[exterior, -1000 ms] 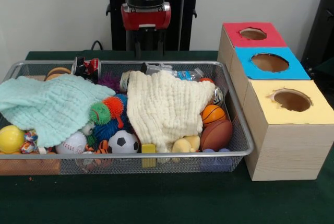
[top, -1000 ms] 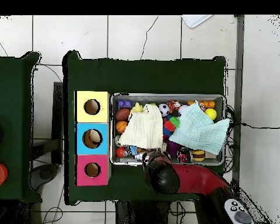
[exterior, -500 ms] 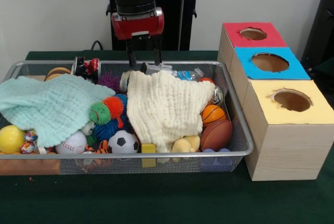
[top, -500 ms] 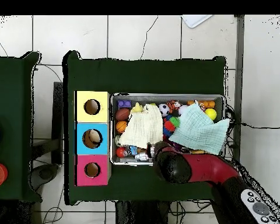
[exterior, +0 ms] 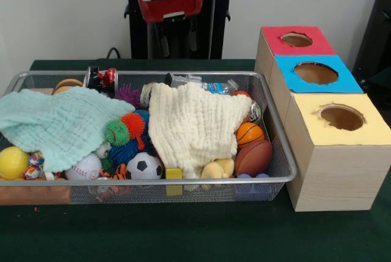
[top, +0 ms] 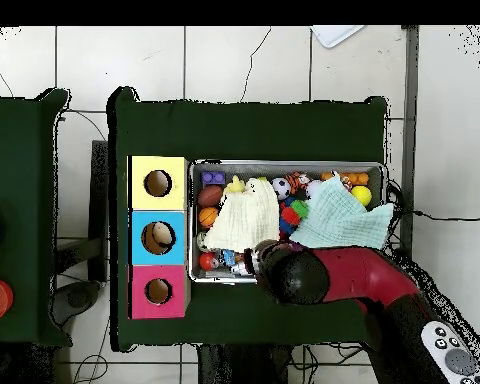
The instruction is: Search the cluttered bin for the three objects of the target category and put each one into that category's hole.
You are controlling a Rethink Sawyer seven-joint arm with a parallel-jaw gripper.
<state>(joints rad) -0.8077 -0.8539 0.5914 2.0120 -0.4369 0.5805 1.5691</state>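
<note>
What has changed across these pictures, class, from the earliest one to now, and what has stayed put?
The claw dipped to the far edge of the cream cloth, then rose again, open and holding nothing. Overhead, the arm swung further over the bin. The cloths, balls and the three-hole box stayed as they were.

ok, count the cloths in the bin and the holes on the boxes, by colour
Cloths: 2, a mint cloth and a cream cloth
Holes: 3, red hole, blue hole, yellow hole
Total: 5
</note>
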